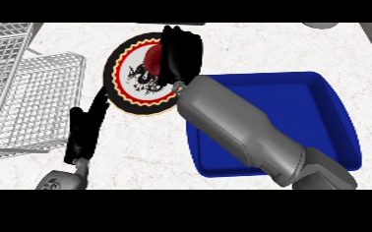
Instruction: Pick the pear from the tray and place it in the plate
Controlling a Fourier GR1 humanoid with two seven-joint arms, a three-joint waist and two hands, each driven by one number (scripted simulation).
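Red pear [154, 59] in right hand [181, 51], axis hidden

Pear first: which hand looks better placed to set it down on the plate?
The right hand. It is over the plate with its fingers curled round the reddish pear. The left hand hangs beside the plate, near the wire rack, holding nothing.

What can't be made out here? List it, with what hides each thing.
- Dark red pear, head view: mostly covered by the right robot hand; whether it rests on the plate cannot be told.
- Round black, red and cream patterned plate: its right part is hidden by that hand and grey forearm.
- Blue rectangular plastic tray: the forearm covers its left side.
- Grey object at the top right: cut off by the edge.
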